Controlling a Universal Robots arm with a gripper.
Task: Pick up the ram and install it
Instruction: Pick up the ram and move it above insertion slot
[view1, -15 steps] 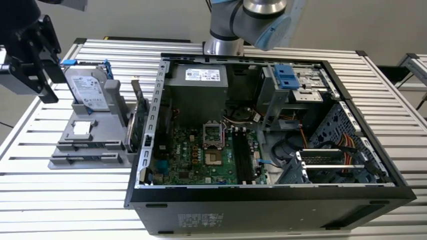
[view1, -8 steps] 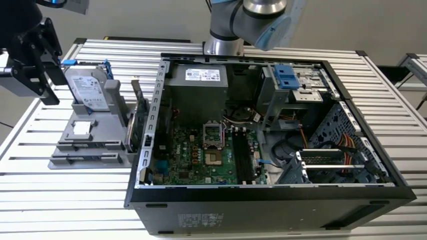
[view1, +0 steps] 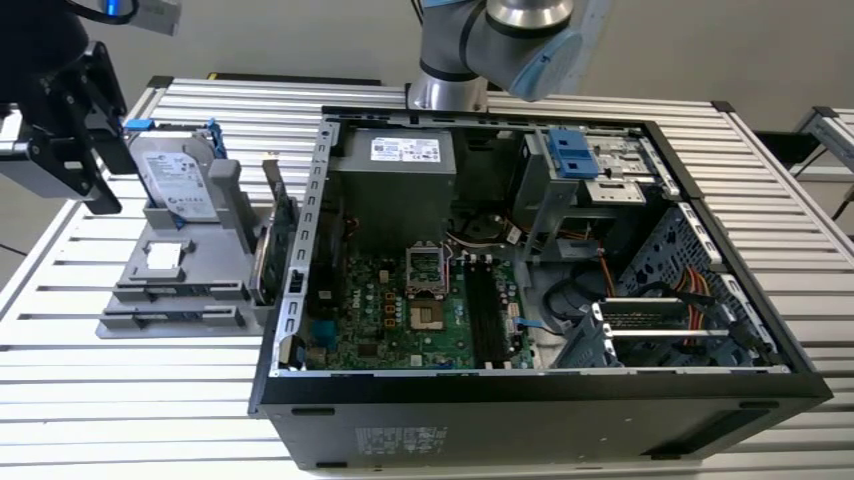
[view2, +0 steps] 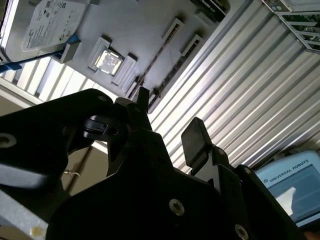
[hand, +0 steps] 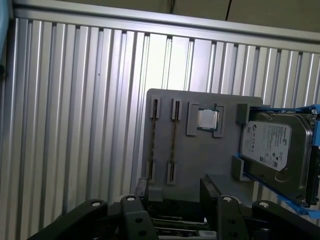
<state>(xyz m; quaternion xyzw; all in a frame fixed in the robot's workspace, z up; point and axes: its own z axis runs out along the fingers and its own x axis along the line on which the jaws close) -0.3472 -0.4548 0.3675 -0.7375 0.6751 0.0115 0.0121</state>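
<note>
Ribbed aluminium bench (view1: 134, 400) carries a gray fixture (hand: 200, 160). Pincer (hand: 175, 184) hovers above the fixture, fingers wide apart and empty. Ram (hand: 174, 137) stands edge-on in a fixture slot.

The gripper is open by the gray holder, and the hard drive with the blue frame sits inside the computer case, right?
Not quite. The exterior view shows the hard drive standing in the gray holder on the table, outside the computer case, on the exterior view's left. The rest holds: the gripper is open by the holder.
</note>
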